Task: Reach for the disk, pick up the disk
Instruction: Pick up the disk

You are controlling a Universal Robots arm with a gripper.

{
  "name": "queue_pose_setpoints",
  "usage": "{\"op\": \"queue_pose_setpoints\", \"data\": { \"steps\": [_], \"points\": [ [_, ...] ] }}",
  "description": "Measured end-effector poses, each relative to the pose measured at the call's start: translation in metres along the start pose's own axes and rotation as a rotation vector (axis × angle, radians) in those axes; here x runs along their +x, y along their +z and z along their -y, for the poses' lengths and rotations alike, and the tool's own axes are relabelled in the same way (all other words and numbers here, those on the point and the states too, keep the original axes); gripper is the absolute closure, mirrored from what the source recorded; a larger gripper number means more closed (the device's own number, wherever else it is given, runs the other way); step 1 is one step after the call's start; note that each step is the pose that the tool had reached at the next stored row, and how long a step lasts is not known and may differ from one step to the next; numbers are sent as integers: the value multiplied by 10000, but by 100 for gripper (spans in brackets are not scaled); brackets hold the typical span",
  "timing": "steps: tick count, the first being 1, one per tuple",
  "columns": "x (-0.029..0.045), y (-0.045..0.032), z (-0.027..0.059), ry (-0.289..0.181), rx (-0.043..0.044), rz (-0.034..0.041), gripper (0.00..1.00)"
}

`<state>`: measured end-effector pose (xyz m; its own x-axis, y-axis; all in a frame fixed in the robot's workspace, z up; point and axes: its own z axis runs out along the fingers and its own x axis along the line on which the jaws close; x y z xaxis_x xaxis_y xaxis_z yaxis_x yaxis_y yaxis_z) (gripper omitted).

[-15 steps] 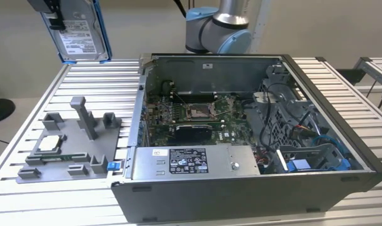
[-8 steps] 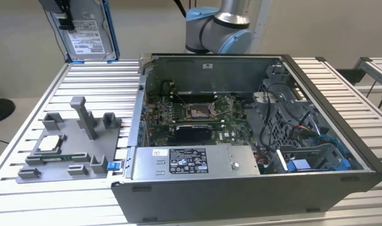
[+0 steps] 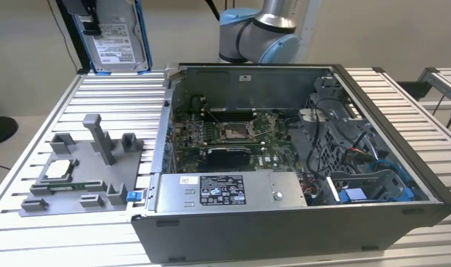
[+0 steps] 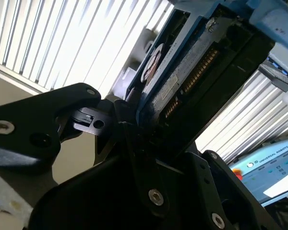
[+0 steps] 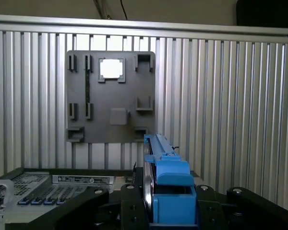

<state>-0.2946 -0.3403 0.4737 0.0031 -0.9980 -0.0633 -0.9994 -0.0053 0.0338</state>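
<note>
Item 1: flat silver-grey hard drive with white printed label and blue plastic rails, the disk (image 3: 115,40), is hanging upright above the ribbed aluminium table (image 3: 403,94), high at the exterior view's left, well apart from the case. Item 2: black 2-finger gripper (image 5: 169,201) is clamping the disk edge-on, its fingers (image 5: 129,211) pressing on both sides of the blue rail in the first wrist view. In the second wrist view the drive's connector edge is showing above the jaws. Item 3: grey-and-blue robot arm (image 3: 258,30) is standing behind the open dark-grey computer case (image 3: 285,222). Item 4: grey moulded fixture plate (image 3: 84,167) is lying on the table just beside the case, on the exterior view's left, and is carrying 1 small square silver chip (image 3: 60,168).
</note>
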Motion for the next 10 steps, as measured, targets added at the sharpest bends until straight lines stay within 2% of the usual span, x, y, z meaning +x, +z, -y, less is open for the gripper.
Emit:
{"op": "queue_pose_setpoints", "data": {
  "steps": [10],
  "points": [
    [1, -9, 260, 1, -4, 0, 100]
  ]
}}
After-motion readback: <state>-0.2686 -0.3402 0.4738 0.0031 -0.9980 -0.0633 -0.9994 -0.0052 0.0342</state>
